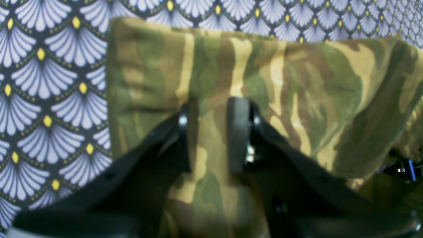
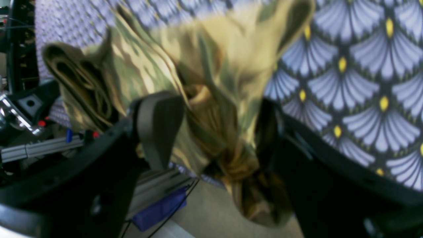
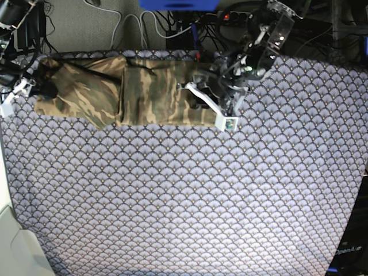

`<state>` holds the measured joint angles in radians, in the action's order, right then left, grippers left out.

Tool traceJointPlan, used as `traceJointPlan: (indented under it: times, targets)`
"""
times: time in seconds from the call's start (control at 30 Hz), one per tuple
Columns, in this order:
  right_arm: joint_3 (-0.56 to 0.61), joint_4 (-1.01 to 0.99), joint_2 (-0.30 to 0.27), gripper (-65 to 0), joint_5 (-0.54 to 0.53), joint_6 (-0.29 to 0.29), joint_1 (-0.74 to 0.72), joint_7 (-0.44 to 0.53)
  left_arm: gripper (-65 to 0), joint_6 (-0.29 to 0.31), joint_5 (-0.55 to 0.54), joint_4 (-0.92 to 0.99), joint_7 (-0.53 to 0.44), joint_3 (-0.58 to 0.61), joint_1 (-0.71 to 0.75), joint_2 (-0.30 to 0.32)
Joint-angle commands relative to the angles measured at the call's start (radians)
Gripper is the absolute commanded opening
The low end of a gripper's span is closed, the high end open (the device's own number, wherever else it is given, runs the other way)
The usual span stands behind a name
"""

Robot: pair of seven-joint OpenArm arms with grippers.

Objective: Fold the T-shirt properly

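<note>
The camouflage T-shirt [image 3: 132, 95], olive, tan and brown, lies folded into a long band on the fan-patterned cloth [image 3: 184, 195]. The left gripper [image 1: 211, 132] is over the shirt, pinching nothing; the right gripper [image 2: 218, 129], jaws wide, has bunched shirt fabric between them.

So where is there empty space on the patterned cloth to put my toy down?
Nearly all of the purple-grey fan-scale patterned tablecloth is bare: everything below the camouflage-print T-shirt, down to the near edge, plus the far right side. It is crowded along the far edge, where the shirt lies with the left gripper and right gripper at its two ends.
</note>
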<state>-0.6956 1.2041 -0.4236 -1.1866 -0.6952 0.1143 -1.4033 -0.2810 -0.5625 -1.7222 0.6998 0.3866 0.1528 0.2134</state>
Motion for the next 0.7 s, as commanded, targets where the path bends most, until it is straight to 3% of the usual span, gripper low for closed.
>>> traceJointPlan:
  times: [0.0,0.5,0.57,0.67]
  targets:
    - [0.004,0.015,-0.022,-26.3,-0.034,-0.003,-0.005,0.007,-49.8,0.007,-0.001,-0.012,-0.016,-0.005,-0.009,-0.004]
    - [0.087,0.016,-0.021,-27.1,-0.029,-0.003,0.003,0.007,-49.8,0.007,-0.001,-0.012,-0.016,-0.005,-0.012,-0.004]
    - [0.087,0.016,-0.021,-31.9,-0.029,-0.003,0.023,0.007,-49.8,0.007,-0.001,-0.017,-0.016,-0.005,-0.011,-0.004]
    - [0.110,0.016,-0.021,-45.6,-0.029,-0.003,0.037,0.028,-49.8,0.007,-0.001,-0.022,-0.016,-0.005,-0.009,-0.002]
